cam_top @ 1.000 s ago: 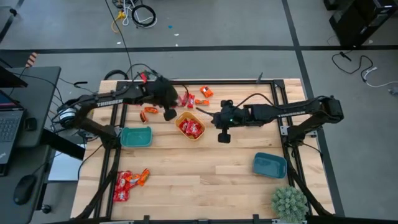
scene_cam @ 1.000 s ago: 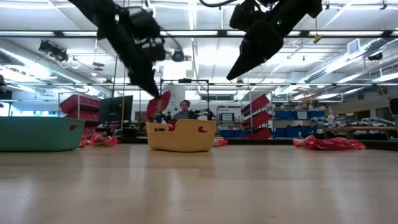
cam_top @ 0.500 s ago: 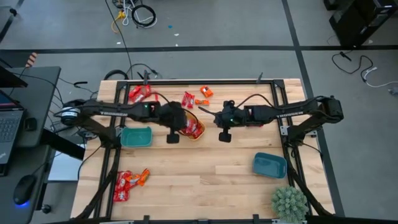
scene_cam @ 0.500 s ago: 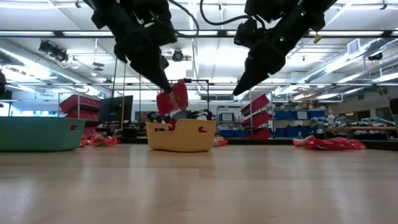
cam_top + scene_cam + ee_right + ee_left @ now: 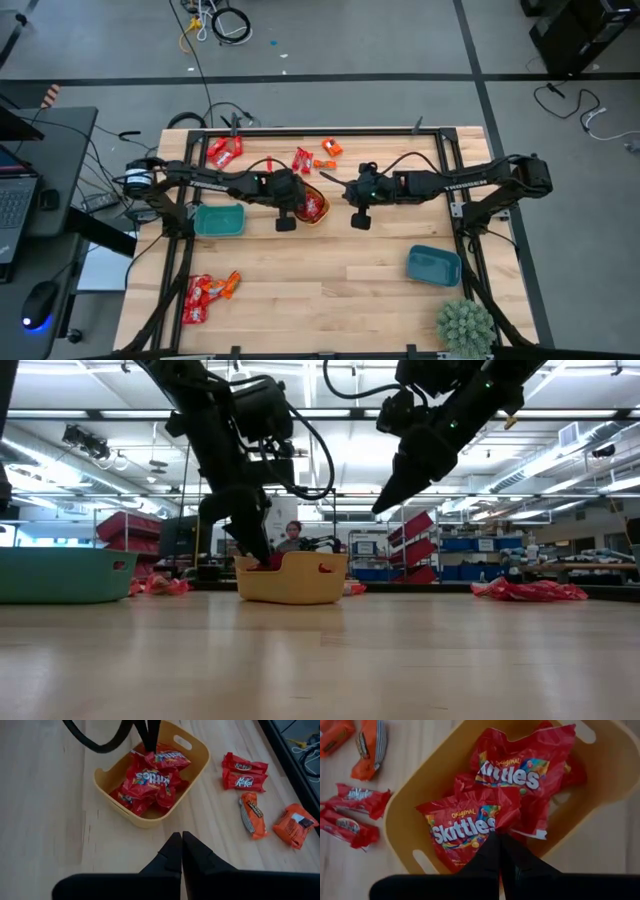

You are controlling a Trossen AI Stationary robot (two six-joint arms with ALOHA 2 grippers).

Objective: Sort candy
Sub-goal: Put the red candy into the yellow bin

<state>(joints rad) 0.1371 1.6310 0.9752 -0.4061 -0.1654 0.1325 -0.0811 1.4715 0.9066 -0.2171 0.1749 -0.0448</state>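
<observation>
The yellow bowl (image 5: 312,208) stands mid-table with several red Skittles candy packets (image 5: 520,767) in it. My left gripper (image 5: 303,200) reaches down into the bowl at its left side (image 5: 262,555) and is shut on the nearest red packet (image 5: 462,825). My right gripper (image 5: 335,182) hangs shut and empty above the table, right of the bowl (image 5: 380,508). Red candies (image 5: 245,765) and orange candies (image 5: 252,812) lie loose on the wood beyond the bowl. My left gripper pinches the red Skittles packet by its edge (image 5: 506,822) between its two fingertips. The fingers (image 5: 150,737) come from above, slanting down from the table's left. The packet lies in the yellow bowl on the other packets.
A teal bowl (image 5: 218,220) stands left of the yellow one and a blue bowl (image 5: 433,265) at the near right. More candies lie at the far left (image 5: 222,150) and in a pile at the near left (image 5: 205,290). A small plant (image 5: 465,325) stands at the near right corner.
My left gripper has swung toward the table's right and sunk into the yellow bowl, carrying a red packet that hung below its fingers and now rests on the packets in the bowl. Its fingers have stayed shut.
</observation>
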